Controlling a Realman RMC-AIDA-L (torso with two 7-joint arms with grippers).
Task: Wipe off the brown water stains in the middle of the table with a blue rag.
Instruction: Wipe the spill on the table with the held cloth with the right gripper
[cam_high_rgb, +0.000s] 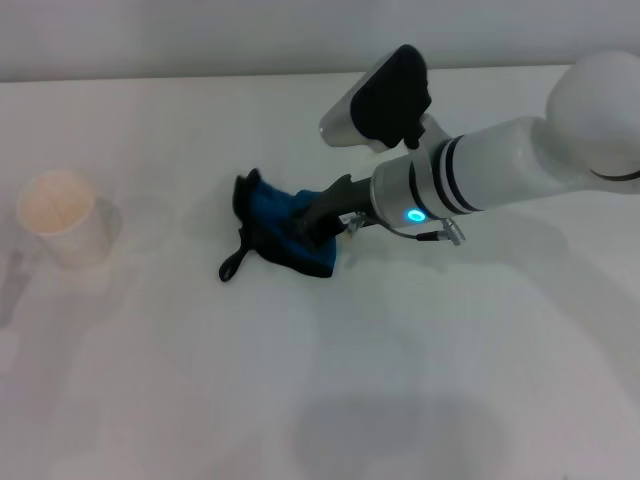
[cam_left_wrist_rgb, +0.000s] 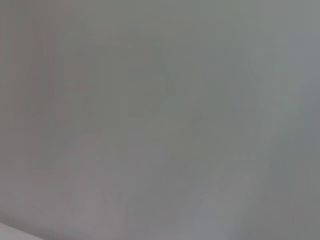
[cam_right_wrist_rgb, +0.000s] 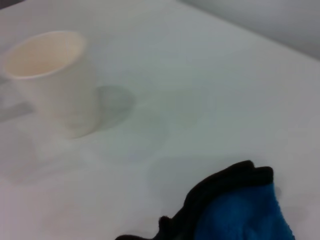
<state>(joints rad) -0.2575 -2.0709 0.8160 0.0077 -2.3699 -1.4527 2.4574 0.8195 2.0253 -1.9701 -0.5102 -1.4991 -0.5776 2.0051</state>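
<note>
The blue rag (cam_high_rgb: 272, 228) lies bunched on the white table (cam_high_rgb: 420, 380) near the middle, its black loop trailing toward the front left. My right gripper (cam_high_rgb: 314, 226) reaches in from the right, its dark fingers (cam_high_rgb: 326, 205) shut on the rag's right side and pressing it down. In the right wrist view the rag's (cam_right_wrist_rgb: 245, 212) black-trimmed blue edge and the white cup show. I cannot make out the brown water stains with certainty; a faint pale patch (cam_right_wrist_rgb: 135, 132) lies between rag and cup. My left gripper is out of view; its wrist view shows only blank grey.
A white paper cup (cam_high_rgb: 63, 216) stands upright at the table's left, also in the right wrist view as the cup (cam_right_wrist_rgb: 52, 80). The table's far edge (cam_high_rgb: 200, 78) meets a grey wall behind.
</note>
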